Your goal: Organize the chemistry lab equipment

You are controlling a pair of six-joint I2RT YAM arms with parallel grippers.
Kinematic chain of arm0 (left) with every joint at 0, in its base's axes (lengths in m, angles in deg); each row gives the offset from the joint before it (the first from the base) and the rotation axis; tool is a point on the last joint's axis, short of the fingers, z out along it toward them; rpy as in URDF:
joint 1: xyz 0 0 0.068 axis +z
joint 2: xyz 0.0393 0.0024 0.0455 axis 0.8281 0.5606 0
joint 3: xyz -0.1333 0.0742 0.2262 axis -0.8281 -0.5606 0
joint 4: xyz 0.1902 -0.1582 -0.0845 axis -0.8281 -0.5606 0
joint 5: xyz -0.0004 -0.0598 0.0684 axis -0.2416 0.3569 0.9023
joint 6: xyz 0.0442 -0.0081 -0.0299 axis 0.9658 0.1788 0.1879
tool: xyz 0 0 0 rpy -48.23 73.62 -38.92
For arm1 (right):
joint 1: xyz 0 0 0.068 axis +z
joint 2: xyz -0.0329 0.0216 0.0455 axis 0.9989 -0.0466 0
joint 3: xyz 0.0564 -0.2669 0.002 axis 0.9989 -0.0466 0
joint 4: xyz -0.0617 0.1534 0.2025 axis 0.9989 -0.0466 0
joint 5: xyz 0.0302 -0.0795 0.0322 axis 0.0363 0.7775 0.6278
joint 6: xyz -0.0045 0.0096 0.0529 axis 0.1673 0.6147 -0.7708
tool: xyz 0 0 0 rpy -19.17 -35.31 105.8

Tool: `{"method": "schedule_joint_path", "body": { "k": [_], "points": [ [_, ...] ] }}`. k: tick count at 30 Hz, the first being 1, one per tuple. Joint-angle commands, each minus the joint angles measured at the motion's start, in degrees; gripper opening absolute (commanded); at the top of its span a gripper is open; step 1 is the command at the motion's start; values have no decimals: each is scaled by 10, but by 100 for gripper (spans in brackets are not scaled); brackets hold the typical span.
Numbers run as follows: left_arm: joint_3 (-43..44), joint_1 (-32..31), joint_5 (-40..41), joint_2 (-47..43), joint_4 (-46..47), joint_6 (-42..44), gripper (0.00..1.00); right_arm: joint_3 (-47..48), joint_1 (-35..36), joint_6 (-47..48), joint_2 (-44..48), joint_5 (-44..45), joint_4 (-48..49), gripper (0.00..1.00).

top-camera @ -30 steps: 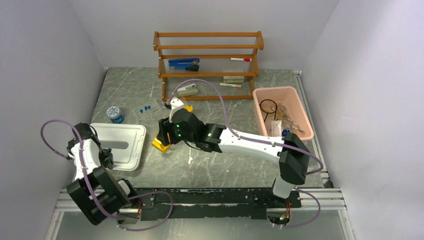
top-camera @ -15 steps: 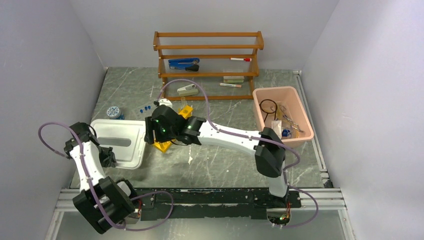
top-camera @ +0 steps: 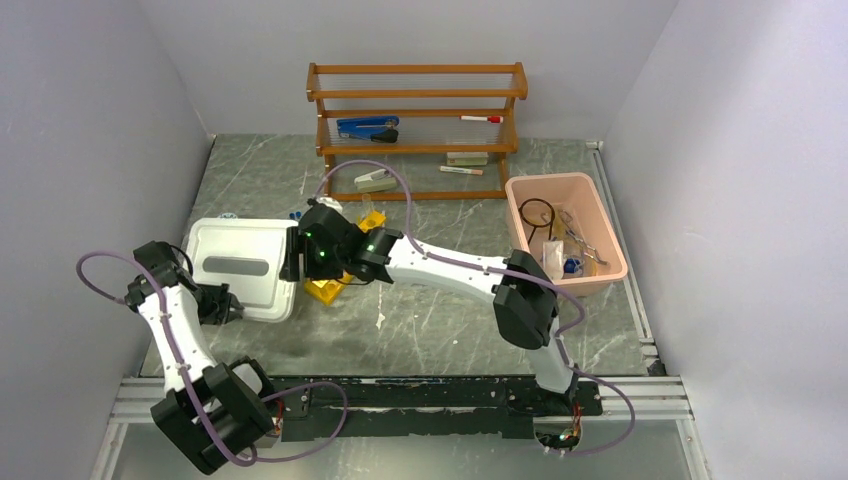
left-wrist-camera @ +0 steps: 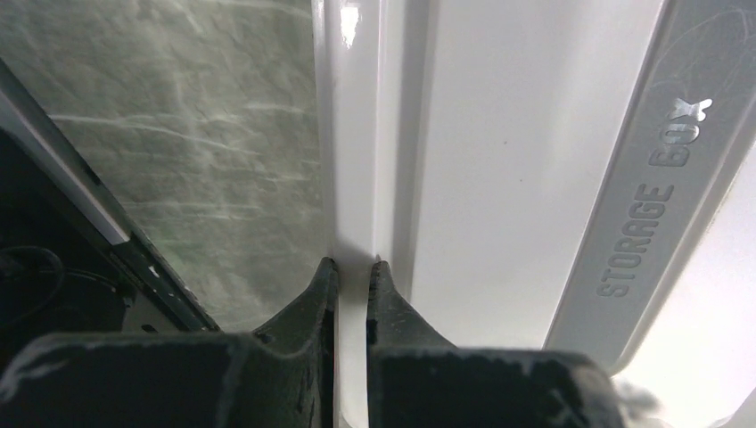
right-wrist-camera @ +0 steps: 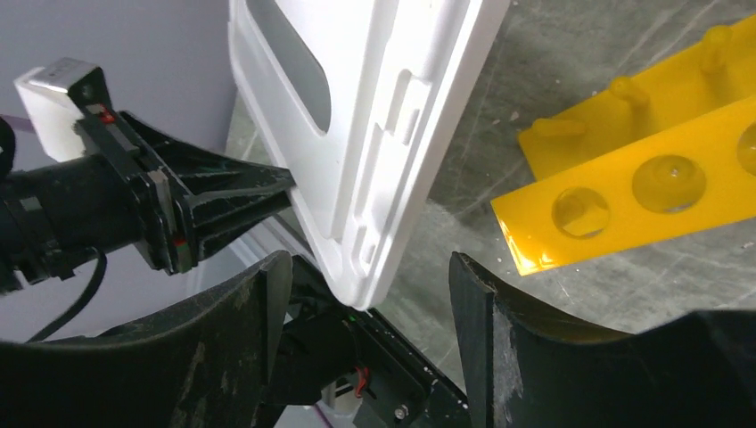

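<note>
My left gripper (top-camera: 228,305) (left-wrist-camera: 354,265) is shut on the near rim of a white storage box lid (top-camera: 245,265) (left-wrist-camera: 499,134) and holds it tilted off the table. My right gripper (top-camera: 293,262) (right-wrist-camera: 365,267) is open, and the lid's corner (right-wrist-camera: 374,116) sits between its fingers without touching them. The yellow holed test-tube rack (top-camera: 328,290) (right-wrist-camera: 642,178) lies on the table just right of the lid, partly under my right arm. Blue-capped tubes (top-camera: 296,213) peek out behind the lid. The left gripper also shows in the right wrist view (right-wrist-camera: 223,201).
A pink bin (top-camera: 590,215) at the right holds a black wire ring (top-camera: 537,212) and small items. The wooden shelf rack (top-camera: 415,120) at the back holds the blue stapler (top-camera: 367,126) and markers. Walls close in on both sides.
The left gripper has raised the lid and carried it toward the back, covering the round blue item. The right arm has swung left from over the yellow rack to the lid's right edge.
</note>
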Motion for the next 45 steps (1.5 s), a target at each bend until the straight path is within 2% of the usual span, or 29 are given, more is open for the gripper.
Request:
{"method": "schedule_joint_path", "body": {
  "k": [1, 9, 12, 16, 18, 23, 26, 28, 33, 34, 41, 45],
  "points": [
    [1, 3, -73, -15, -11, 2, 5, -14, -13, -31, -11, -46, 44, 69],
    [-24, -10, -103, -36, -13, 4, 5, -13, -40, -43, -35, -78, 64, 69],
    [-29, -13, -109, -40, -17, 4, 5, -28, -43, -25, -33, -129, 139, 65],
    [-27, -17, -119, -41, -26, 5, 5, -95, -43, -27, -1, -173, 281, 62],
    [-22, -20, -123, -41, -28, 5, 5, -111, -43, -40, 2, -187, 311, 55],
    [-8, -23, -110, -46, -30, 8, 5, -143, -43, -56, 12, -186, 354, 17],
    [4, -29, -93, -49, -34, 9, 16, -153, -44, -51, 28, -180, 374, 2],
    [16, -39, -78, -54, -29, 16, 30, -156, -45, -44, 42, -180, 383, 0],
    [74, -58, 15, -71, -53, 26, 88, -155, -49, -11, 87, -214, 394, 0],
    [92, -61, 39, -72, -61, 29, 95, -154, -50, -2, 98, -219, 389, 0],
    [283, -81, 163, -60, -74, 90, 97, -154, -63, 63, 176, -220, 328, 0],
    [366, -112, 183, -36, -59, 140, 96, -157, -85, 82, 226, -215, 316, 0]
  ]
}}
